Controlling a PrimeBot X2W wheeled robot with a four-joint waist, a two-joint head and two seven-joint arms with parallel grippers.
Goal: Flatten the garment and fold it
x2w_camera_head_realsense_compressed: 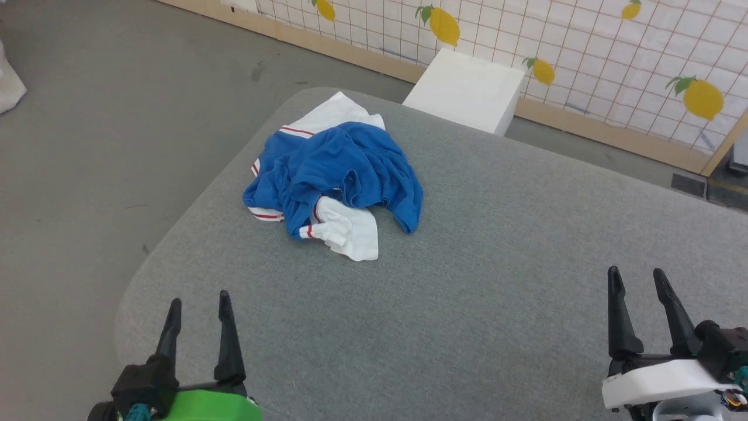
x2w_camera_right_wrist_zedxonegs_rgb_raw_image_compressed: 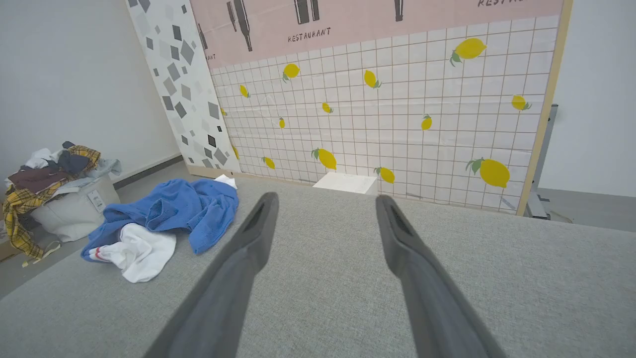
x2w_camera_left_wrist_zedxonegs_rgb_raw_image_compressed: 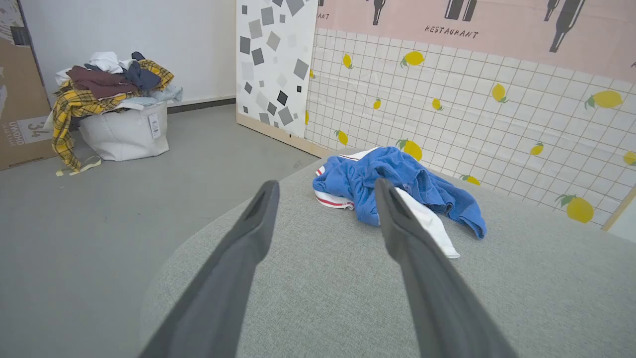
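The garment [x2w_camera_head_realsense_compressed: 336,178] is a royal-blue jersey with white sleeves and thin red stripe trim, crumpled in a heap on the far left part of the grey table [x2w_camera_head_realsense_compressed: 497,280]. The same heap, the garment [x2w_camera_left_wrist_zedxonegs_rgb_raw_image_compressed: 397,191], lies beyond my left fingers in the left wrist view, and the garment [x2w_camera_right_wrist_zedxonegs_rgb_raw_image_compressed: 164,221] sits at the left in the right wrist view. My left gripper [x2w_camera_head_realsense_compressed: 198,301] stands open near the table's front left edge, well short of the heap. At the front right, my right gripper [x2w_camera_head_realsense_compressed: 634,278] is open too, with nothing between its fingers.
A white box [x2w_camera_head_realsense_compressed: 467,88] stands on the floor behind the table's far edge, against the lemon-patterned tile wall [x2w_camera_head_realsense_compressed: 584,52]. A white laundry bag [x2w_camera_left_wrist_zedxonegs_rgb_raw_image_compressed: 117,127] piled with clothes sits on the floor to the left. The table's left corner is rounded.
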